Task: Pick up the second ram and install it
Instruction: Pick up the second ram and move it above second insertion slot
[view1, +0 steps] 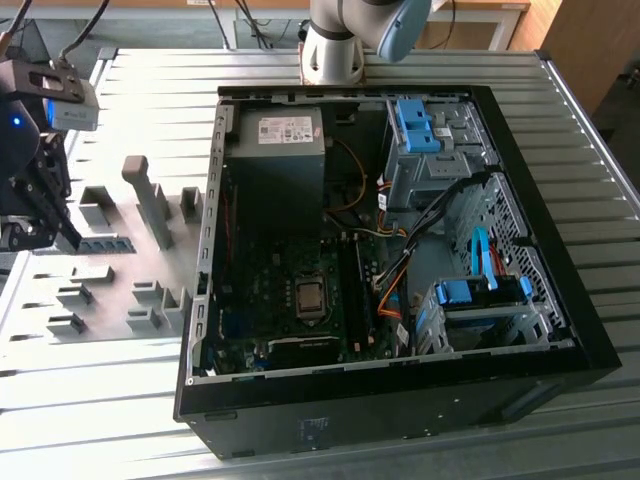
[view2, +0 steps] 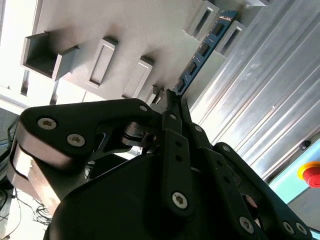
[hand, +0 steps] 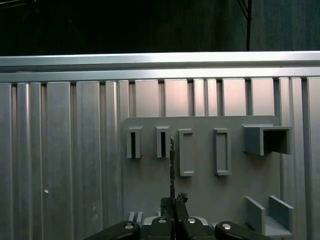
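Observation:
The second ram (view2: 202, 50) is a thin blue board with black chips, and my gripper (view2: 175, 97) is shut on one end of it. In the exterior view the gripper (view1: 70, 235) hangs at that view's left, over the grey fixture plate (view1: 110, 290), with the ram (view1: 105, 244) sticking out from its fingertips towards the computer case. The first wrist view shows the ram (hand: 171, 165) edge-on between the fingers (hand: 165, 202), above the plate (hand: 200, 195) and between two of its slot holders. I cannot tell whether the stick touches the plate.
The open computer case (view1: 560, 330) lies on the ribbed metal table (view1: 120, 400), with the motherboard (view1: 290, 300), long memory slots (view1: 352, 290), power supply (view1: 275, 150) and blue drive cages (view1: 480, 295) inside. The arm's base (view1: 335, 45) stands behind the case. A red stop button (view2: 312, 174) is beyond the table edge.

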